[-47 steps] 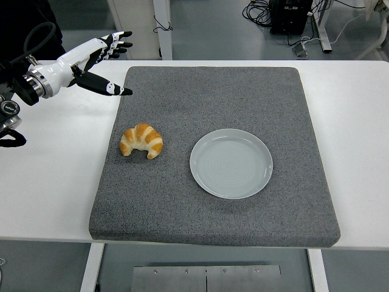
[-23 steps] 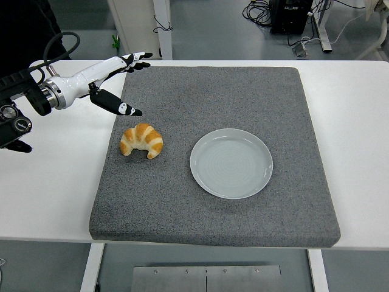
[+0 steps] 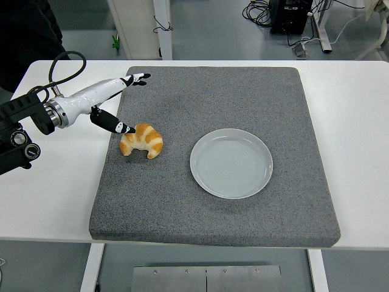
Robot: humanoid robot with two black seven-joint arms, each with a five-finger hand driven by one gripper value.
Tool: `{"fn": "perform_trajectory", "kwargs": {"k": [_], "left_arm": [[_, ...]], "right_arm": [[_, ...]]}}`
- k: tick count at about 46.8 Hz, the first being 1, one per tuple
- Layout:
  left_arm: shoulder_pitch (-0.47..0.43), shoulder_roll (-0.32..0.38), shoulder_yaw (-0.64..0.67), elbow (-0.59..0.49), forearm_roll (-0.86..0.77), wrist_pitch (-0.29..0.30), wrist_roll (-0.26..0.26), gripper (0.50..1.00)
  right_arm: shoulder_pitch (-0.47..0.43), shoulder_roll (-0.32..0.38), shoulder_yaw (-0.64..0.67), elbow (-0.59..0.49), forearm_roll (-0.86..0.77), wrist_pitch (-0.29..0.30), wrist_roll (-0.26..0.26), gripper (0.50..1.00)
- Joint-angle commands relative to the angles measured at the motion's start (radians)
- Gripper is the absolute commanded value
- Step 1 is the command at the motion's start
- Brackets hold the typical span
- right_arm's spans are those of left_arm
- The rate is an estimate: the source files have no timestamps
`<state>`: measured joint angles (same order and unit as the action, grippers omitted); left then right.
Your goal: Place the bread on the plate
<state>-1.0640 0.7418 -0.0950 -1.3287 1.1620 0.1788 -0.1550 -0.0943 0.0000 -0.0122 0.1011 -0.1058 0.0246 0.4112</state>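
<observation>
The left hand (image 3: 108,100) is reaching in from the left edge with its fingers (image 3: 137,78) stretched flat and spread, holding nothing. Its thumb (image 3: 114,125) is pointing down and away from the fingers, so a wide gap is opening between them. That gap looks meant for the bread (image 3: 142,140), which is lying just below the thumb tip, on the grey mat (image 3: 213,213); whether the thumb is touching the crust or only hanging just over it cannot be told.

The bread is a curved croissant, its two ends pointing toward the near edge and its arched back facing the hand. That is probably why the hand is coming in from the far left: the fingers can drop over the back while the thumb closes from the left.

The plate (image 3: 231,163) is sitting to the right of the hand, beyond the bread and apart from it, with nothing on it. Judging by this, the grasp is not yet made, and the carry will be a short move rightward.

The right arm is out of view.
</observation>
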Motion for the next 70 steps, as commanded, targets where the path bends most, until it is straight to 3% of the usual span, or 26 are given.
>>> {"fn": "perform_trajectory", "kwargs": {"k": [1,12,19,39,47,70], "left_arm": [[0.002,-0.001,0.011,-0.001,0.018,0.001,0.000,0.958],[0.004,-0.002,0.026,-0.004,0.028,-0.001,-0.012,0.960],[0.006,0.001,0.035,-0.003,0.053,-0.001,-0.052,0.960],[0.015,-0.010,0.074,0.013,0.057,0.005,-0.051,0.960],[0.022,-0.062,0.077,0.045,0.067,0.027,-0.047,0.960],[0.039,-0.099,0.075,0.086,0.140,0.050,-0.046,0.958]], "right_arm": [[-0.001,0.000,0.000,0.000,0.000,0.000,0.000,1.000],[0.001,0.000,0.000,0.000,0.000,0.000,0.000,1.000],[0.001,0.000,0.000,0.002,0.000,0.000,0.000,1.000],[0.001,0.000,0.000,0.000,0.000,0.000,0.000,1.000],[0.001,0.000,0.000,0.000,0.000,0.000,0.000,1.000],[0.001,0.000,0.000,0.000,0.000,0.000,0.000,1.000]]}}
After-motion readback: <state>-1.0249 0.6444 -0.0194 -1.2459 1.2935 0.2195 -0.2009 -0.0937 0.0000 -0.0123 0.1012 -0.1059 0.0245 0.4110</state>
